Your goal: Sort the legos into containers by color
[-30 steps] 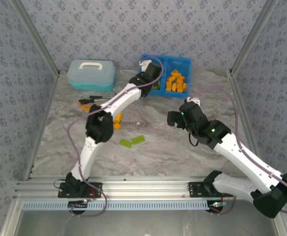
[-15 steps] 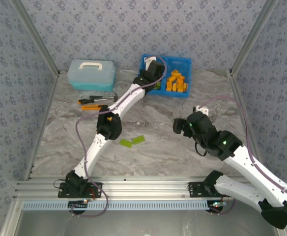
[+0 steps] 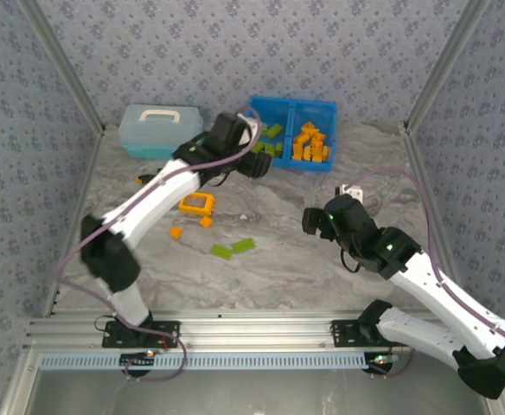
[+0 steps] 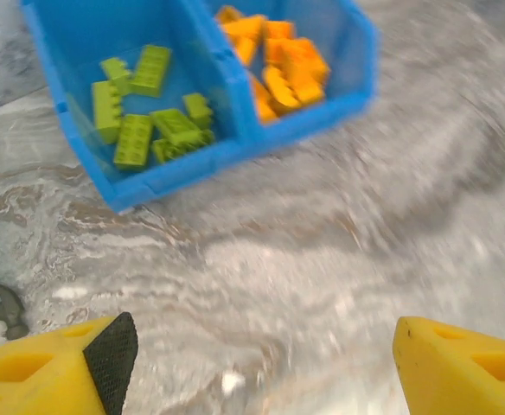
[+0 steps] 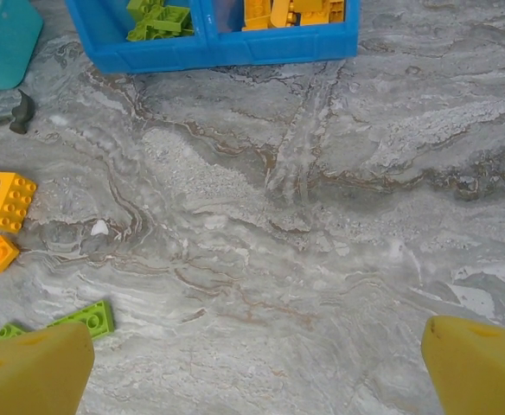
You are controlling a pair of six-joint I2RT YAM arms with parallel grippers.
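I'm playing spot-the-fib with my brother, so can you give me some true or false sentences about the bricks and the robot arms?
1. The green bricks in the blue tray sit in the compartment nearer the pale blue box. True.
2. The orange frame piece is inside the tray. False: it lies on the table.
3. The left fingers and the right fingers are open and hold nothing. True.
4. Every green brick is already in the tray. False: two flat green bricks lie on the table.
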